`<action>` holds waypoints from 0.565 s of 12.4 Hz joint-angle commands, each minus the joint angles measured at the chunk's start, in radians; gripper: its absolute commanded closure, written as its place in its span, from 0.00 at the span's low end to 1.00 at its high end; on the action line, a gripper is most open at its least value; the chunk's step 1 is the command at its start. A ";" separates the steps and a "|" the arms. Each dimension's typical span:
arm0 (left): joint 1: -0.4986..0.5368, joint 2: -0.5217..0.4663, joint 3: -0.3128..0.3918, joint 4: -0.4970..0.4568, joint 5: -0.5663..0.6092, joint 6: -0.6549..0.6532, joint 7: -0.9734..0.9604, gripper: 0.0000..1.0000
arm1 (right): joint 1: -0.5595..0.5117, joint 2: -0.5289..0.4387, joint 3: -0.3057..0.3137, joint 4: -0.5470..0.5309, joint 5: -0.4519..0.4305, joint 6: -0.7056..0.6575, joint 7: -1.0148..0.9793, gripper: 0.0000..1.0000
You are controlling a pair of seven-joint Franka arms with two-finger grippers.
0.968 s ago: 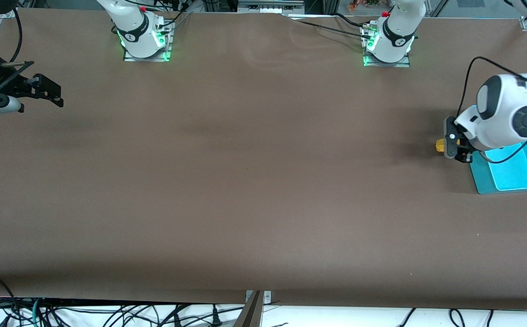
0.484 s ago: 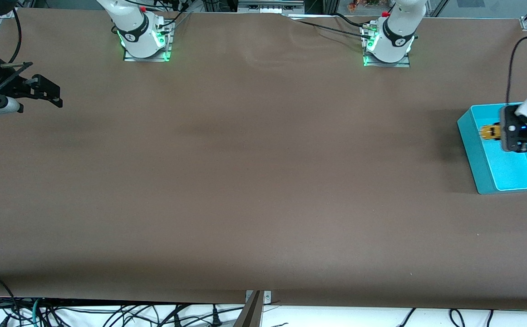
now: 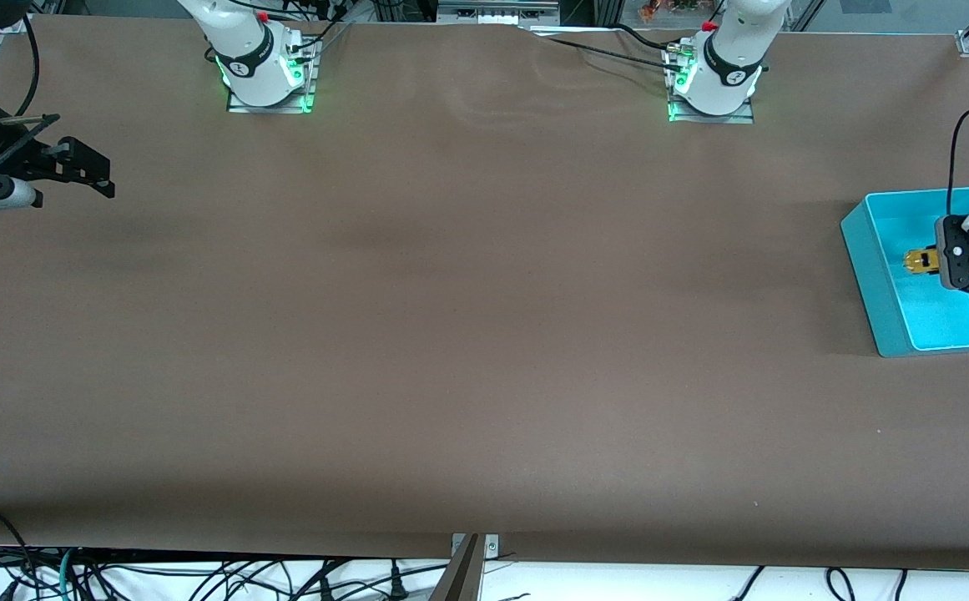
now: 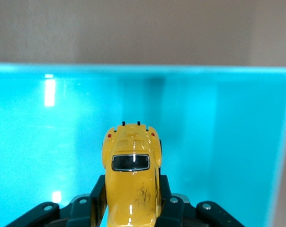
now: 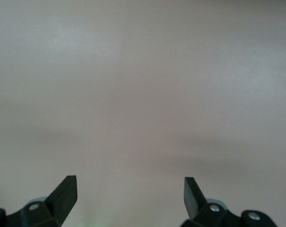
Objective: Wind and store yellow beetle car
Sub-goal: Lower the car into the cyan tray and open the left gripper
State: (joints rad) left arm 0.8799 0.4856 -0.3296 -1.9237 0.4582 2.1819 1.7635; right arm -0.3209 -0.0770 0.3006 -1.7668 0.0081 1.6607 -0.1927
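The yellow beetle car (image 3: 921,261) is a tiny bright yellow toy with dark windows. My left gripper (image 3: 935,264) is shut on the yellow beetle car and holds it inside the teal bin (image 3: 872,267), well above its floor. In the left wrist view the car (image 4: 131,175) sits clamped between my two dark fingers (image 4: 97,196), with the bin's teal wall (image 4: 228,109) around it. My right gripper (image 3: 83,171) is open and empty and waits over the right arm's end of the table; its spread fingertips (image 5: 67,189) show over bare brown table.
The teal bin stands at the left arm's end of the table, partly cut off by the view's edge. The two arm bases (image 3: 263,67) (image 3: 714,79) stand along the top edge. Cables hang below the table's front edge (image 3: 467,547).
My left gripper has carried the car from the table beside the bin, over its wall, and down into the bin. The right arm has not moved.
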 commanded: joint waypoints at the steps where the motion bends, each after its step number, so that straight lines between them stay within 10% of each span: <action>1: 0.042 0.045 -0.016 -0.009 0.062 0.083 0.024 0.69 | 0.005 0.005 -0.005 0.021 0.003 -0.022 0.012 0.00; 2: 0.051 0.039 -0.020 -0.023 0.062 0.096 0.036 0.22 | 0.005 0.005 -0.005 0.021 0.003 -0.022 0.012 0.00; 3: 0.053 0.027 -0.026 -0.023 0.062 0.091 0.042 0.00 | 0.005 0.005 -0.005 0.021 0.003 -0.022 0.012 0.00; 7: 0.053 -0.089 -0.109 0.005 0.042 -0.055 0.036 0.00 | 0.003 0.005 -0.006 0.021 0.003 -0.022 0.012 0.00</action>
State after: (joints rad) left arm 0.9205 0.4888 -0.3801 -1.9191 0.4981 2.2214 1.7914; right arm -0.3211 -0.0768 0.2999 -1.7668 0.0081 1.6606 -0.1927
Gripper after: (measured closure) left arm 0.053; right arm 0.000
